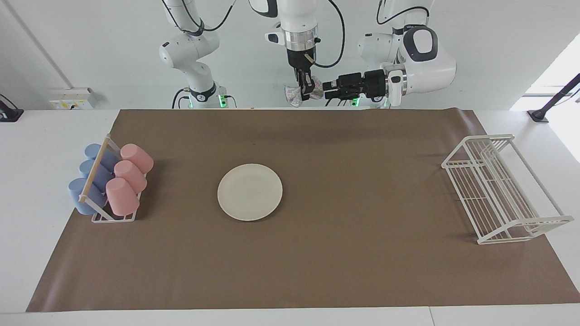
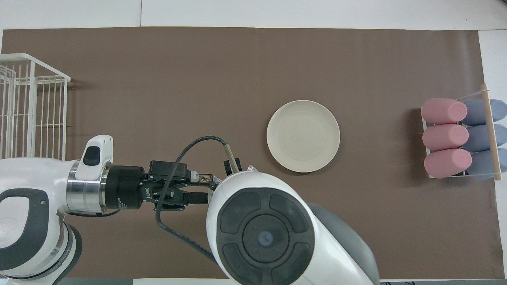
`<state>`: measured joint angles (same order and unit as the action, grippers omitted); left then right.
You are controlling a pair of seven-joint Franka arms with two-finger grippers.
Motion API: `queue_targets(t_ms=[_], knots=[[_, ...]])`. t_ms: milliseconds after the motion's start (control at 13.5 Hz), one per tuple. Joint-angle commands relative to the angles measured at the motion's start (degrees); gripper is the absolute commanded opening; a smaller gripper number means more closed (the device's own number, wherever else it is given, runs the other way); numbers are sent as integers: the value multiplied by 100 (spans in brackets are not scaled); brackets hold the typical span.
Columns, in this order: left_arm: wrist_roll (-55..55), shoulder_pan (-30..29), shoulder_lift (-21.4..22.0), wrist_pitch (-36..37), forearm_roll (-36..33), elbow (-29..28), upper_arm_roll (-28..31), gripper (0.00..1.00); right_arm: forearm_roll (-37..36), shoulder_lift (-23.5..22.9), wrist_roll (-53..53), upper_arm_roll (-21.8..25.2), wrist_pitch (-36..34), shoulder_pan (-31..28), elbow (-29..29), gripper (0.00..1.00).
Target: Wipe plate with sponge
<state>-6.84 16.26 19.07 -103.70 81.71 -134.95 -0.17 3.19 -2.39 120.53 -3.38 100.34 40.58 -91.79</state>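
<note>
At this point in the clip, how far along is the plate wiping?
Early. Done: the right gripper has the sponge lifted and pinched shut on it. In hand: the left gripper reaches sideways to the sponge's edge, apparently a handover. Left: the plate lies untouched on the brown mat; no wiping has begun.
</note>
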Motion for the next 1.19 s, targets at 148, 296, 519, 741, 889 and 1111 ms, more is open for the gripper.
queue_targets(t_ms=[148, 296, 519, 741, 889, 1111], knots=[[-449, 220, 202, -273, 81, -155, 35, 0, -117, -60, 6, -40, -5, -59, 100, 0], [-511, 228, 246, -300, 81, -163, 35, 0, -117, -51, -3, -40, -14, -59, 91, 0], [-669, 211, 263, -282, 73, -163, 44, 0, -117, -34, -38, -31, -23, -68, 91, 40], [-678, 193, 281, -265, 64, -163, 52, 0, -266, 19, -370, -22, -5, -130, 56, 100], [-687, 167, 281, -256, 64, -155, 61, 0, -284, 45, -626, -22, -5, -121, -23, 100], [-739, 149, 272, -317, 29, -155, 70, 0, -223, 107, -2018, 57, -22, -409, -23, 100]])
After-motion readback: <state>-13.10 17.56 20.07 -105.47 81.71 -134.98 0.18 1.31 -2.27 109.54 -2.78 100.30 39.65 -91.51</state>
